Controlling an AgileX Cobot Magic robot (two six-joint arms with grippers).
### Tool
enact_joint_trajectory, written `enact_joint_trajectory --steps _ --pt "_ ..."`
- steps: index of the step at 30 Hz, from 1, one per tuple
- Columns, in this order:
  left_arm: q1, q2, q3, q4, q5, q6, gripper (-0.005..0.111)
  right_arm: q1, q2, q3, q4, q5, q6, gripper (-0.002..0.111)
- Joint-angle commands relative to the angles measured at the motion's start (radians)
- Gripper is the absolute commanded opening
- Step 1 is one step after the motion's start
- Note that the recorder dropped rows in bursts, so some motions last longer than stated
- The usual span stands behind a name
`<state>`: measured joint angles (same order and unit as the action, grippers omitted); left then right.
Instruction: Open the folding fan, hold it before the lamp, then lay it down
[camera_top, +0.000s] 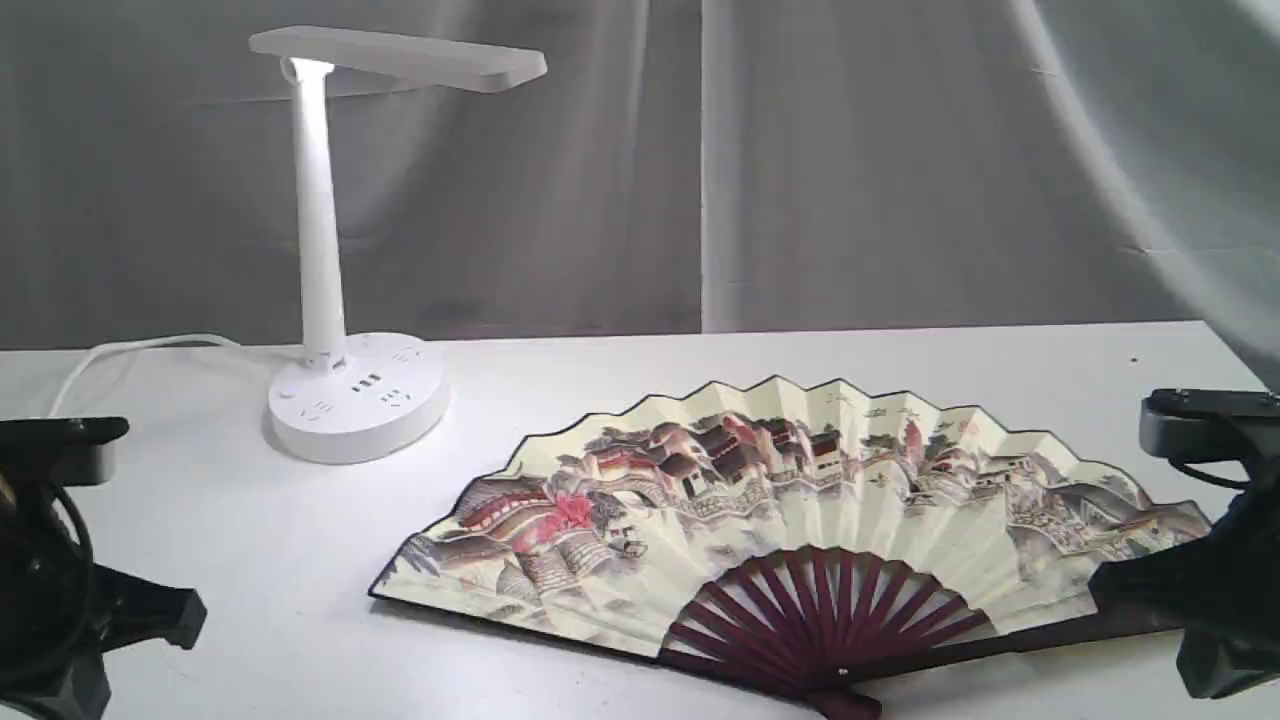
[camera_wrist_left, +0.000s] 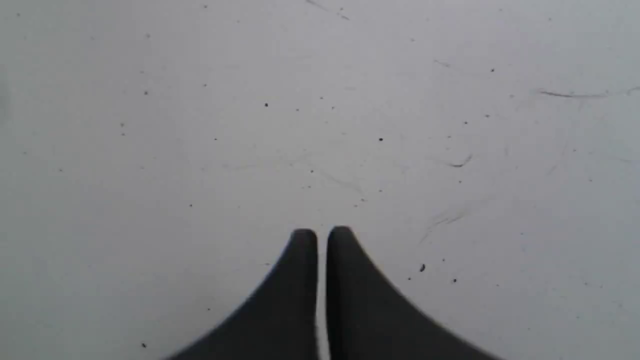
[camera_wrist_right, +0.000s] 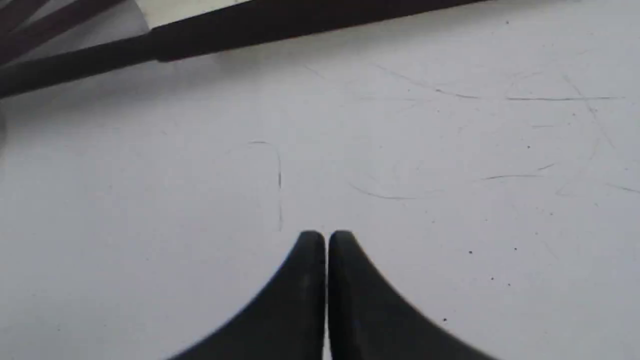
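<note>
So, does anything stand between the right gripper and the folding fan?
Nothing visible does. In the right wrist view, only bare table lies between the shut right gripper and the dark outer rib of the folding fan.

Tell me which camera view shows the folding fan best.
The exterior view: the folding fan lies spread open, nearly all of it visible. The right wrist view catches only a few dark ribs; the left wrist view shows none of it.
</note>
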<state>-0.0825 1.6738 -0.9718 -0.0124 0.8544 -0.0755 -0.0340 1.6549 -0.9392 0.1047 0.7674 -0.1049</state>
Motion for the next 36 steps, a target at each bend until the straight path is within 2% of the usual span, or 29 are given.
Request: enact_joint_trajectory --steps 1,6,16,23,29,36 --pt "0.003 -0.010 -0.006 0.012 0.003 0.006 0.000 -0.003 -0.011 -0.006 -0.026 0.004 0.001 0.000" --pt "0.003 -0.010 -0.006 0.023 0.003 0.008 0.000 -0.003 -0.011 -0.006 -0.160 0.022 0.105 0.000" --pt "0.003 -0.010 -0.006 0.023 0.012 0.032 0.000 0.001 -0.027 -0.006 -0.164 0.045 0.105 0.000" --pt "0.003 -0.027 -0.006 0.019 0.010 0.032 0.000 0.001 -0.156 -0.006 -0.164 0.058 0.105 0.000" --pt "0.003 -0.140 -0.006 0.019 0.008 0.032 0.000 0.001 -0.271 -0.006 -0.164 0.067 0.105 0.000" --pt "0.003 -0.374 0.005 0.012 0.018 0.028 0.000 0.001 -0.446 -0.006 -0.166 0.097 0.105 0.000"
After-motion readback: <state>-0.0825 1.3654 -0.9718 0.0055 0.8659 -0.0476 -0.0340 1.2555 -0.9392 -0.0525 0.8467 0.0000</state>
